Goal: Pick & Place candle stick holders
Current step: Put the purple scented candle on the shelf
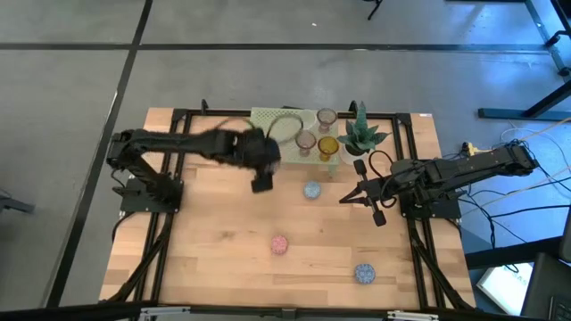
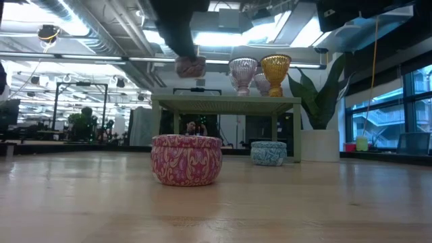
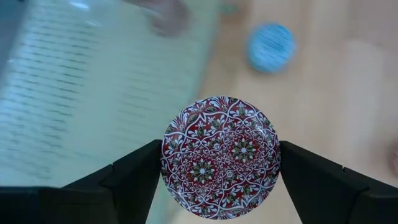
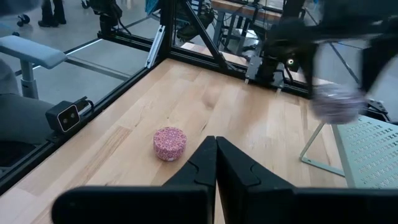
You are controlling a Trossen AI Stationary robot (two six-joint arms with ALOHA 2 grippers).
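Left fingers (image 3: pixel 217 186) pinch a red-patterned holder (image 3: pixel 219 157) over the perforated stand (image 3: pixel 81 93) (right fingers (image 4: pixel 216 163) pressed together).

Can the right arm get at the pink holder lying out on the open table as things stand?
Probably yes. The right gripper hangs shut and empty over the table's right side, and only bare wood lies between it and the pink holder. The left gripper, near the stand, grips a red patterned holder out of the way.

The high view looks straight down on the table (image 1: pixel 223 232); the low view looks level across it; both share the stand (image 1: pixel 272 119). Wrist views sit close.
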